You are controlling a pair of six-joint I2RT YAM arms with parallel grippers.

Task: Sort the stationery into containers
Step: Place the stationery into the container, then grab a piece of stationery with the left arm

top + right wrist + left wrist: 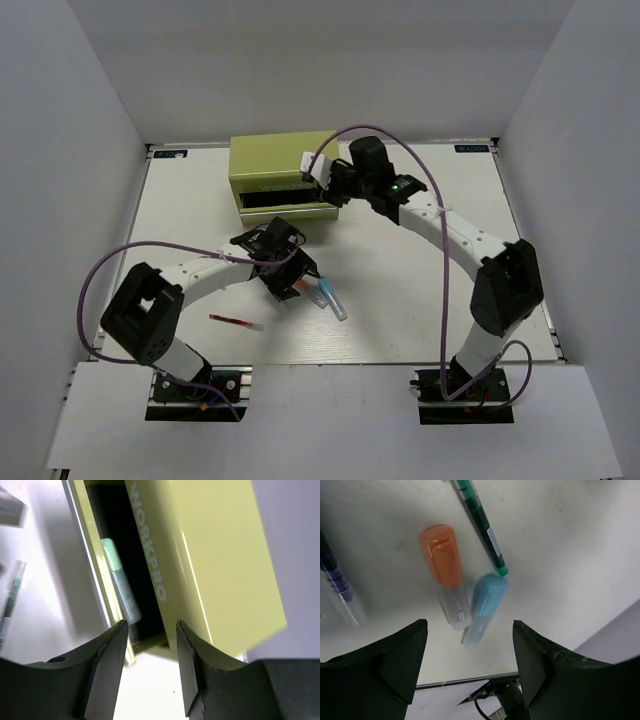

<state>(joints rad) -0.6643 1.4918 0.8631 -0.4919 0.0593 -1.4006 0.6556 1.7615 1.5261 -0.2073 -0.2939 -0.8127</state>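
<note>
Looking down from the top: olive chest (275, 165) at far middle of white table (180, 200), a front drawer (290, 214) pulled out toward the near side. Right gripper (322, 183) at chest's right end, left gripper (288, 283) over table centre. Red pen (237, 320) near left; blue-capped marker (335, 303) just right of left gripper.

Left wrist: jaws wide apart, empty, above orange-capped marker (445, 560) and blue-capped marker lying side by side; green pen (482, 525) beyond them, blue-inked pen (340, 590) off to one side.

Right wrist: jaws parted, holding nothing, over the open drawer; green-capped marker (117, 575) lying inside.
</note>
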